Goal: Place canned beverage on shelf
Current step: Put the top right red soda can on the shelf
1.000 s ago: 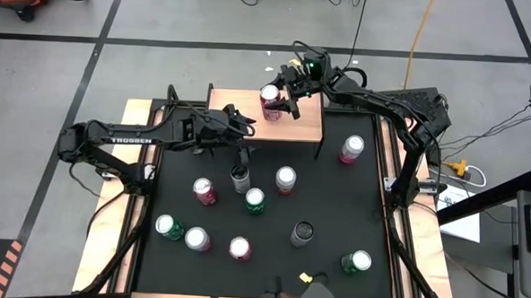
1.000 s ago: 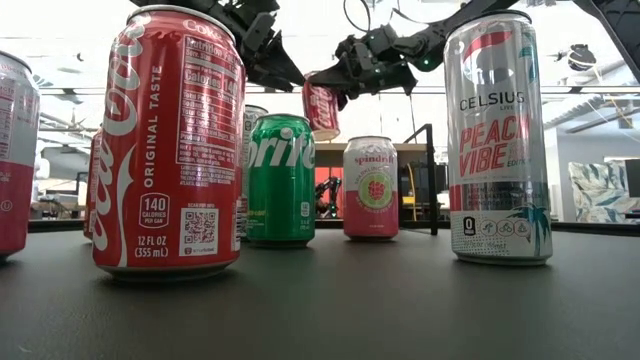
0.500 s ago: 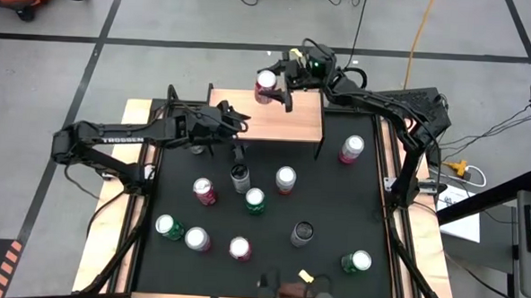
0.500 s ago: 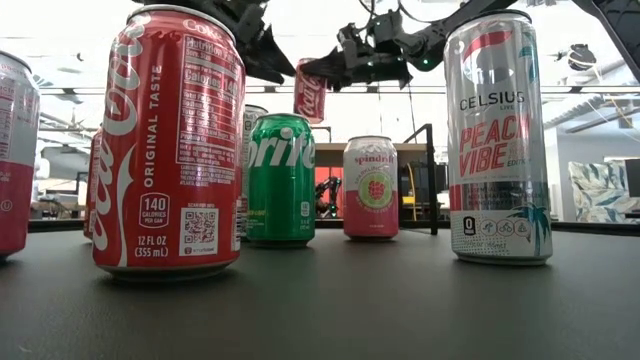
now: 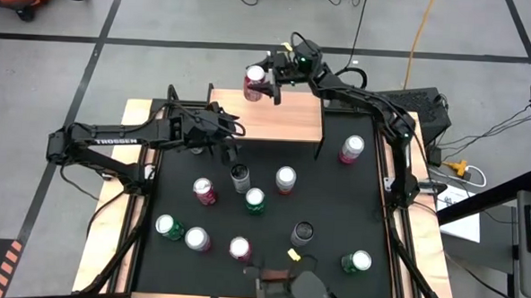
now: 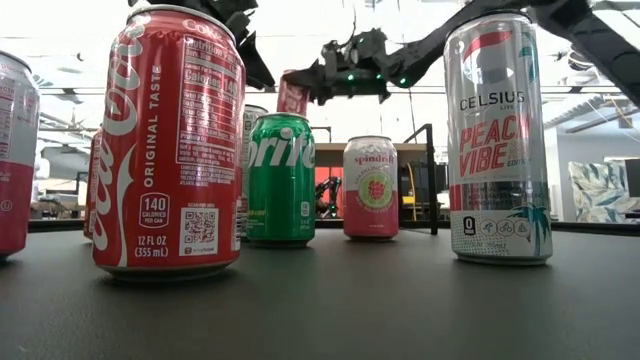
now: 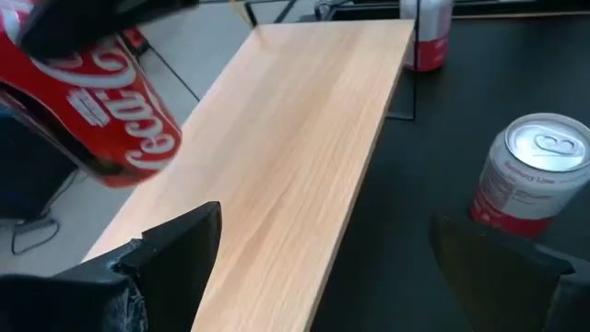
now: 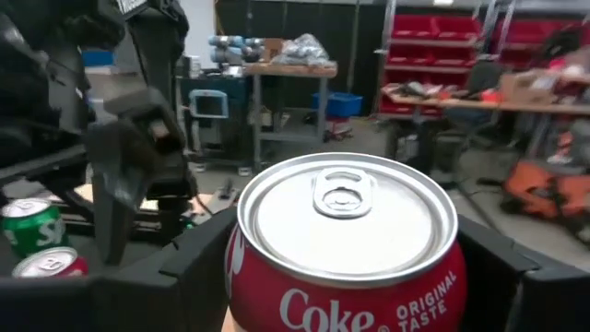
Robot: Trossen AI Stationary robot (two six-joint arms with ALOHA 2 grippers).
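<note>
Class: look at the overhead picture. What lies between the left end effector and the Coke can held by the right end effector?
Only bare wooden shelf top lies between the left end effector and the Coke can in the right end effector, in the high view.

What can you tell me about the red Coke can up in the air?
The red aluminium Coca-Cola can has white script lettering and a silver top with its pull tab flat, so it looks unopened. The right gripper is shut on its sides, holding it in the air, slightly tilted, over the far edge of the light wooden shelf. Nothing else touches it.
</note>
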